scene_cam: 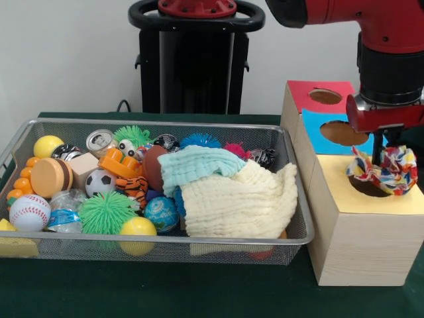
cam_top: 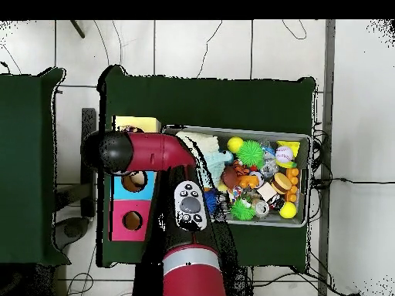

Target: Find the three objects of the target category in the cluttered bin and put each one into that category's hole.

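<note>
At the frame's right, a multicoloured crumpled cloth is pinched by the gripper [scene_cam: 379, 159] over the yellow-topped wooden box's hole [scene_cam: 368, 186]; release is judged next.

The red arm [scene_cam: 371, 26] reaches down at the right, its gripper [scene_cam: 383, 156] pointing straight downward.

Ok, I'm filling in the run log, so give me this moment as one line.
arm: over sorting box | pincer: at yellow panel's hole | item: multicoloured cloth on hole | bin: still cluttered

Colourful cloth over yellow hole [scene_cam: 368, 187]
</note>
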You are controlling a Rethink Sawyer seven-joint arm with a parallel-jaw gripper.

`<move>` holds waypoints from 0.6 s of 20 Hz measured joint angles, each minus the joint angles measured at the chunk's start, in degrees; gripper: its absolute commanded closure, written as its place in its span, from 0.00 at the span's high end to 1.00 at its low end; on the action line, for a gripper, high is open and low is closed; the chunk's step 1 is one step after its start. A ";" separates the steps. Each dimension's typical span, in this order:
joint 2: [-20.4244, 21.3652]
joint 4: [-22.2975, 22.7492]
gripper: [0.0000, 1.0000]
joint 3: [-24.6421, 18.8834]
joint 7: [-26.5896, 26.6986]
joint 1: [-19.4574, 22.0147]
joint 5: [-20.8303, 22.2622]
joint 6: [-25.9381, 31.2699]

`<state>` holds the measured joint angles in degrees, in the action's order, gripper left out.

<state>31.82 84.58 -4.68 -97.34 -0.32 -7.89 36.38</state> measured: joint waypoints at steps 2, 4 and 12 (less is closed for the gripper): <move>-0.08 -0.44 0.00 0.68 0.00 -0.43 0.54 0.00; -0.15 -0.89 0.00 1.36 0.00 -0.85 1.07 0.00; -0.33 -2.75 0.00 4.99 0.00 -2.61 4.73 0.00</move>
<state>31.49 81.84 0.30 -97.34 -2.93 -3.16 36.38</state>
